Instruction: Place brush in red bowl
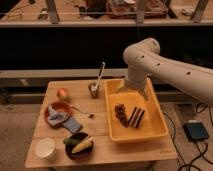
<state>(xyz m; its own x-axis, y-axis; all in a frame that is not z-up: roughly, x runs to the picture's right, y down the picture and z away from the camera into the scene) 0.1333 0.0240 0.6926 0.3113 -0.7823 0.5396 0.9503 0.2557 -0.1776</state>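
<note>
The gripper [132, 91] hangs over the back rim of the yellow tub [150, 131], toward the back right corner of the surface [102, 154]; it is open. The brush [100, 75] stands in a small cup [93, 90] just beside the tub near the back edge, its long axis close to upright. From the gripper it lies toward the left edge. The red bowl [49, 114] sits near that left edge. We judge the way there open, with only the spoon [83, 113] between.
</note>
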